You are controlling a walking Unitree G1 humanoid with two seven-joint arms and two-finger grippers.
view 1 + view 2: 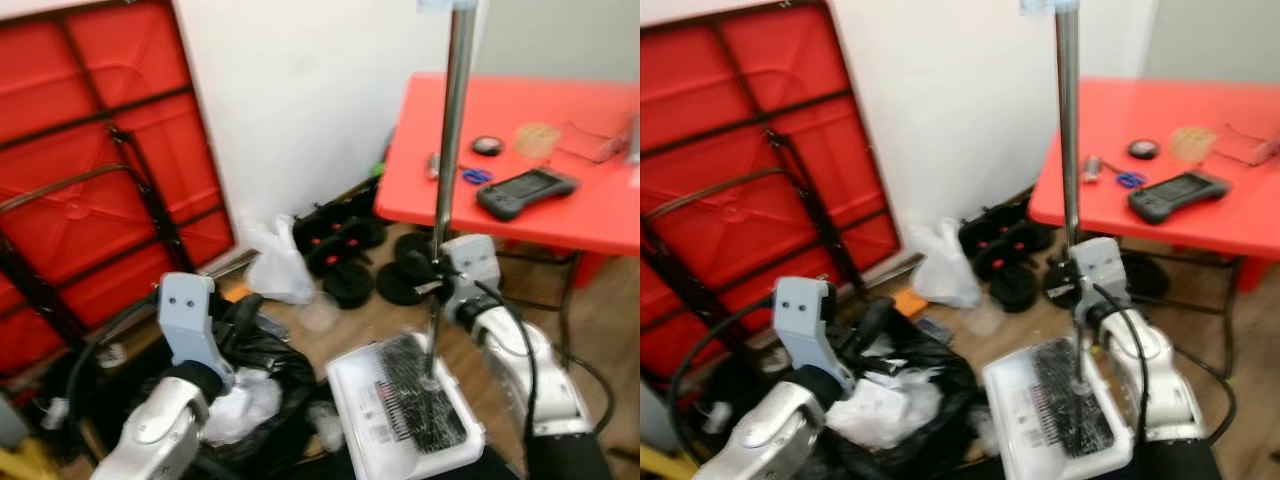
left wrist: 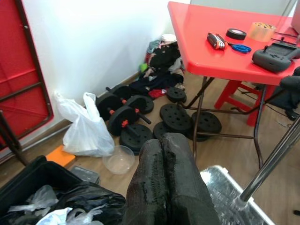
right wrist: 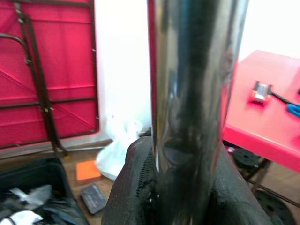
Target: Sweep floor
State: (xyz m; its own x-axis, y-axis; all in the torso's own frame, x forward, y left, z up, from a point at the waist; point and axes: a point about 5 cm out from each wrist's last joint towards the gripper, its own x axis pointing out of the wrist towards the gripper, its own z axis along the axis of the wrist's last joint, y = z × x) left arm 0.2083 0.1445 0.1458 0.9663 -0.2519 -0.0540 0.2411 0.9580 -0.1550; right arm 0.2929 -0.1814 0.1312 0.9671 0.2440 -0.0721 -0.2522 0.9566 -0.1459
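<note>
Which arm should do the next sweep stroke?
Right. The right gripper is shut on the metal broom pole, brush head below. The left gripper, jaws shut on nothing, hangs over the black bin bag.

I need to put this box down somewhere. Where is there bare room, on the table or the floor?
The red table is bare on its near-wall half, left of the scissors. The wood floor is open beside the weight plates. By the white bag and black bin bag it's crowded.

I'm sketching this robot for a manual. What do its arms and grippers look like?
Both arms are rounded silver shells ending in pale grey-blue wrist blocks, with black cables looping alongside. The left gripper and right gripper each have long black fingers with a rough, textured surface.
</note>
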